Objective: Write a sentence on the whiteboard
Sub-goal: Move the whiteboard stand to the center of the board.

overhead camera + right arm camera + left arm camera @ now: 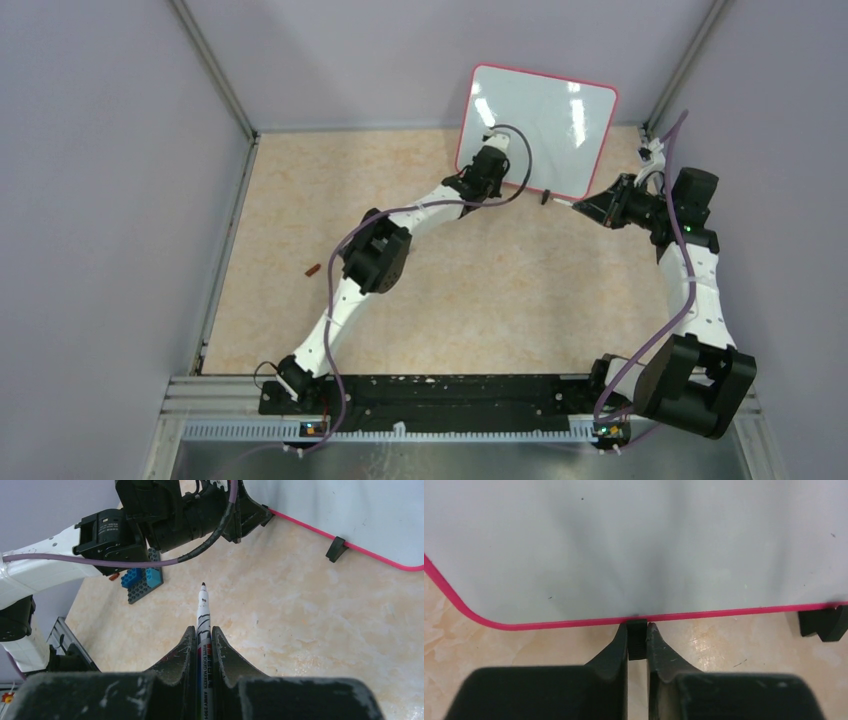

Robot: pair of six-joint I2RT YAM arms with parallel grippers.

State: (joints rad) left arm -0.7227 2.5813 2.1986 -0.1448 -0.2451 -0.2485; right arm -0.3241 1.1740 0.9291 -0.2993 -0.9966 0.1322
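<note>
Two arms split the job. Left gripper (637, 630) was clamped on a black foot (637, 644) under the whiteboard (540, 125), probably to move it from where it stood at the table's (500, 290) far edge. Right gripper (203, 632) was pinching the marker (203, 607), bare tip forward and well short of the board, ready to write. Board face was blank. No containers seen, just some blue toy bricks (142, 582) by the left arm.
</note>
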